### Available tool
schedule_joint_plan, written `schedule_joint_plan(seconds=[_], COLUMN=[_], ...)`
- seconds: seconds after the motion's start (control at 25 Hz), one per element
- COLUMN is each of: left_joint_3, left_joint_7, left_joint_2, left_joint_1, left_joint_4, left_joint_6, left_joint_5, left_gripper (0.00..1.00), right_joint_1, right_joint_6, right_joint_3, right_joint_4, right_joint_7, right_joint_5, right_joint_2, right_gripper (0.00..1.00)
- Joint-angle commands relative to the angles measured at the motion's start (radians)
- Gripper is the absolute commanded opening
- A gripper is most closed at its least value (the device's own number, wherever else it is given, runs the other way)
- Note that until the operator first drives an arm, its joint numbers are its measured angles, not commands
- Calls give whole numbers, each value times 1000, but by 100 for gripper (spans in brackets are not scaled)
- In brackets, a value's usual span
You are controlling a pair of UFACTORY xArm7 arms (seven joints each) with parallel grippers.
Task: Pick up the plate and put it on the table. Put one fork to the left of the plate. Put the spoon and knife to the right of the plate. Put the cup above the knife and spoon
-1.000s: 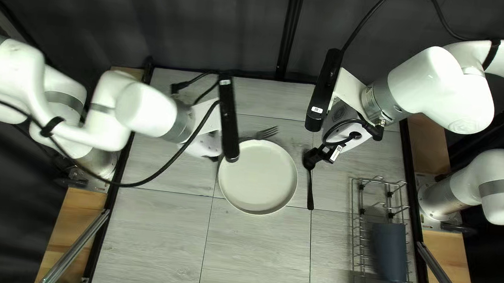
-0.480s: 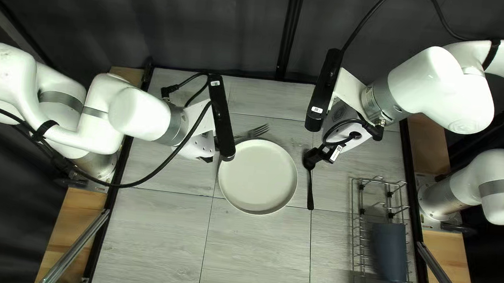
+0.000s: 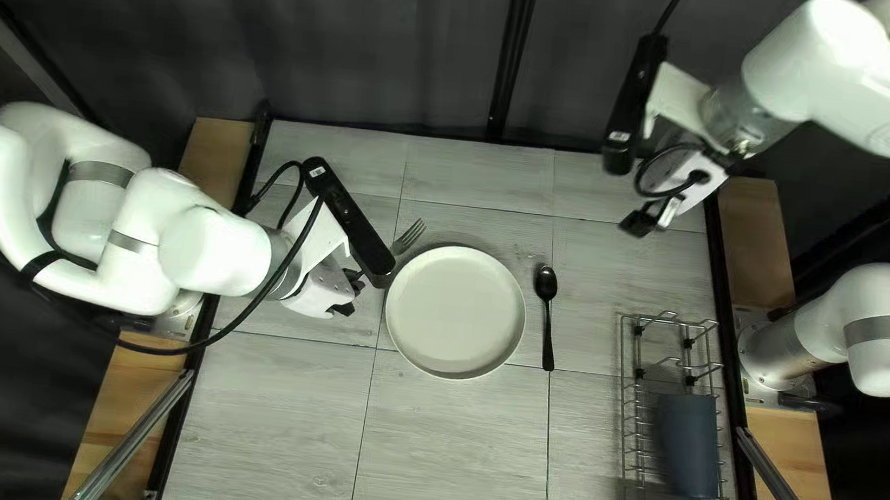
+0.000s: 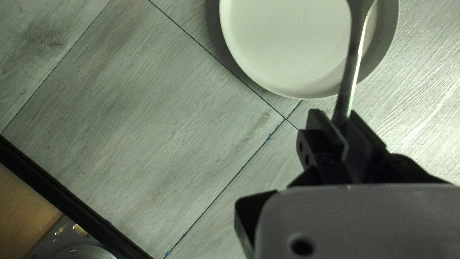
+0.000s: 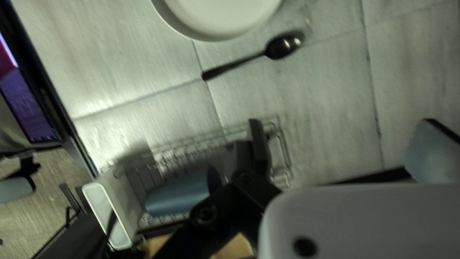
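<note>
The fork (image 3: pixel 409 236), slim and dark with a bright gleam along one side, is clamped in the left gripper (image 3: pixel 355 277), its tines beside the plate's upper-left rim. The left wrist view shows its shaft between the fingers, while the tines show only in the top left view. The round, pale plate (image 3: pixel 455 313) sits on the table; the spoon (image 3: pixel 544 314) lies to its right, bowl away from the near edge. The right gripper (image 3: pixel 649 218) has its fingers spread apart, holding nothing. The right wrist view reveals the dark mouth of the blue-grey cup (image 3: pixel 687 445), lying in the rack (image 3: pixel 632 393). Floorboards of grey tabletop (image 3: pixel 271 418) stretch from plate to black left edge (image 3: pixel 197 368); a narrower strip separates spoon and rack.
</note>
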Motion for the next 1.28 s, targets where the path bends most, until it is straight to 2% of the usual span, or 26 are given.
schedule_joint_plan(seconds=[0.04, 0.2, 0.48, 0.64, 0.92, 1.12, 1.28], left_joint_3=[2, -53, -46, -96, -99, -125, -148], left_joint_7=[-66, -306, -315, -484, -497, -590, -672], left_joint_2=[30, 123, 131, 222, 226, 380, 440], left_joint_1=[25, 78, 84, 106, 108, 177, 198], left_joint_4=[-7, 19, 21, -18, -19, -93, -90], left_joint_6=[-5, 32, 36, -39, -41, -209, -222], left_joint_5=[-35, -105, -115, -178, -180, -147, -127], left_gripper=[0, 0, 0, 0, 0, 0, 0], right_joint_1=[0, 0, 0, 0, 0, 0, 0], right_joint_6=[4, 4, 4, 4, 4, 4, 4], right_joint_3=[-1, -1, -1, -1, -1, -1, -1], right_joint_4=[1, 1, 1, 1, 1, 1, 1], right_joint_7=[-2, -2, -2, -2, -2, -2, -2], right_joint_5=[-1, -1, -1, -1, -1, -1, -1], right_joint_2=[-1, -1, -1, -1, -1, -1, -1], right_gripper=[100, 100, 100, 100, 100, 100, 100])
